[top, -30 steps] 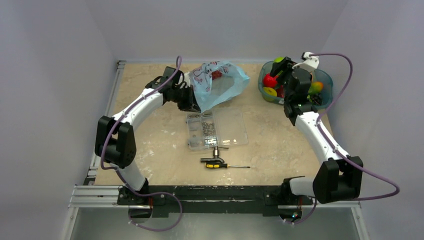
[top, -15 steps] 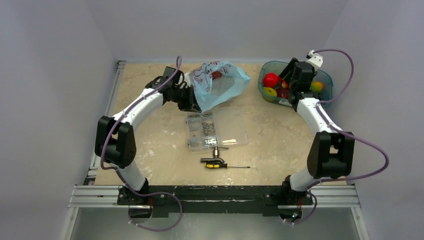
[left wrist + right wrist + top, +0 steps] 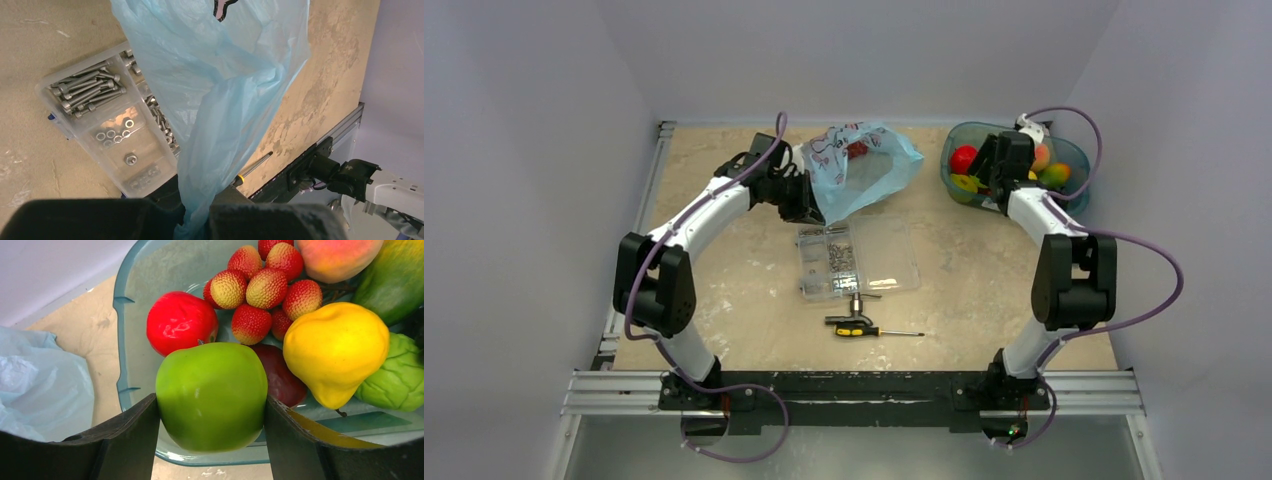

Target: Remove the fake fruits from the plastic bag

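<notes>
The right arm stood bent toward the table's (image 3: 724,330) far right corner, right claw (image 3: 212,415) pinching a green apple (image 3: 212,390) above the tub (image 3: 145,270); left claw (image 3: 197,220) clamped the bag (image 3: 220,75).

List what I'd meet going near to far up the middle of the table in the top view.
Screwdriver → screw box → bag. The small metal piece between the screwdriver and the box is left out, because it is too small to name.
</notes>
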### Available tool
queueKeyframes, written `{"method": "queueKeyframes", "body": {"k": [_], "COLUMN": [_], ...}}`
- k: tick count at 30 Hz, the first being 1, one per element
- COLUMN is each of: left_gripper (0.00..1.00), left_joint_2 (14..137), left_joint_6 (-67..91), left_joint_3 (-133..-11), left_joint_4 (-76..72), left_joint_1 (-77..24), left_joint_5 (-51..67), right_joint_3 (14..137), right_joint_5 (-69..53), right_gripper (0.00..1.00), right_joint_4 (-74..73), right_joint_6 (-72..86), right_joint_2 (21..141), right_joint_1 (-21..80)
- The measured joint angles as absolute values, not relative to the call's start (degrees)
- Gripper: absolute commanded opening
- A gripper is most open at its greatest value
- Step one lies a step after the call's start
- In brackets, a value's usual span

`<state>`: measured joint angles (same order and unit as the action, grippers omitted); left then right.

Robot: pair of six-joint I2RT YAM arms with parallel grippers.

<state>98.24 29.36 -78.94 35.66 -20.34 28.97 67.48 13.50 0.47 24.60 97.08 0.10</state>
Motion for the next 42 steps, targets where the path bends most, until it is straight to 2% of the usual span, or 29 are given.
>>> {"method": "queueKeyframes", "body": {"k": [7,10,14,18,24,27,31,33,38,42], "left_gripper": [0.00,0.00,0.00,0.00,0.00,0.00,0.00,0.00,0.00,0.00], "left_joint_2": [96.7,96.1,95.9,95.8,93.6,91.5,89.8,89.6,89.5,89.1], "left_joint_6": [27.9,27.4,27.2,26.4,24.9,24.3,23.4,23.1,22.9,22.9], "left_joint_3": [-79.1,-79.4,-79.4,-79.4,-79.4,-79.4,-79.4,-79.4,-79.4,-79.0], "left_joint_4": [36.6,37.1,37.2,37.5,37.6,37.5,37.4,37.4,37.4,36.8], "left_joint_1": [-20.3,-20.3,-20.3,-20.3,-20.3,-20.3,-20.3,-20.3,-20.3,-20.3], "left_joint_5": [25.4,24.1,23.2,21.6,17.6,15.9,14.5,14.0,12.6,12.1], "right_joint_3": [68.9,70.2,70.7,70.8,67.7,64.4,61.3,61.3,63.2,68.7], "right_joint_5": [12.4,12.5,12.5,12.4,10.0,8.0,4.7,2.3,-1.2,-2.4], "right_gripper": [0.86,0.90,0.91,0.89,0.76,0.71,0.59,0.58,0.53,0.51], "right_joint_4": [-0.3,-0.8,-1.6,-3.4,-2.3,0.9,7.1,10.7,17.3,20.3], "right_joint_6": [24.6,24.2,22.7,20.9,20.5,20.8,20.8,21.1,22.1,23.7], "right_joint_2": [98.6,98.6,98.6,98.4,92.1,86.5,80.8,80.3,85.9,97.3], "right_joint_1": [0.1,0.1,0.1,0.1,3.0,7.7,16.9,21.0,27.8,30.7]}}
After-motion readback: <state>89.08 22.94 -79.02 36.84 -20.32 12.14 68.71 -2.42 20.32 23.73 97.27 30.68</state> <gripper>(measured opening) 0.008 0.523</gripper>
